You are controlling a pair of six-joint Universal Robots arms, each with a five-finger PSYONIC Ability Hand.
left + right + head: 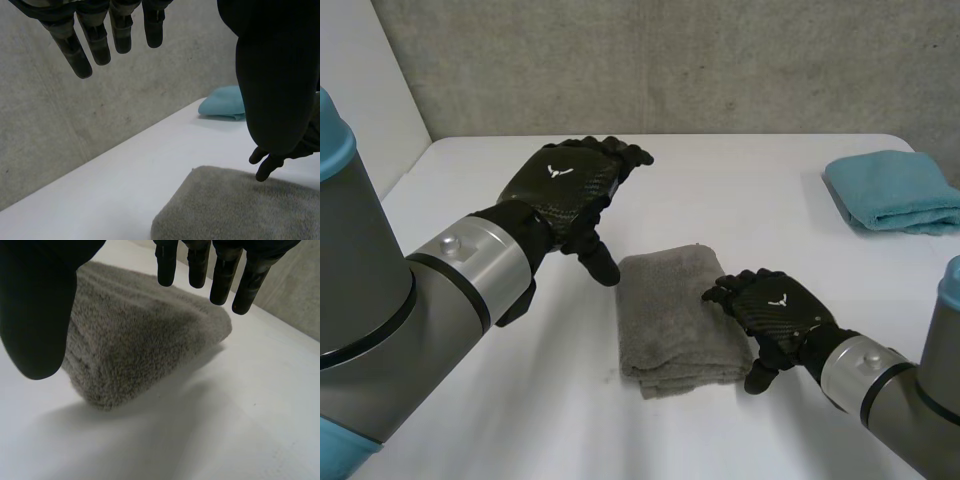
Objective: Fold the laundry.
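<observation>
I am hovering my right hand (pixel 772 308) by the right long edge of the grey towel (pixel 665 320), nearer than my left hand (pixel 570 185); both are hanging open, empty.

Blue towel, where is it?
In the head view, the blue towel lies folded at the far right, beyond the right hand and apart from the grey towel.

Black left hand (pixel 568 185) and black right hand (pixel 775 310), shiny and woven-looking on the back, with a small white mark (pixel 556 170) behind the fingers (pixel 85 55). Silver wrist rings (pixel 485 262) further back, each with a round button (pixel 451 243). Then grey left arm (pixel 360 290) and right arm (pixel 940 400), light-blue caps (pixel 332 130).
</observation>
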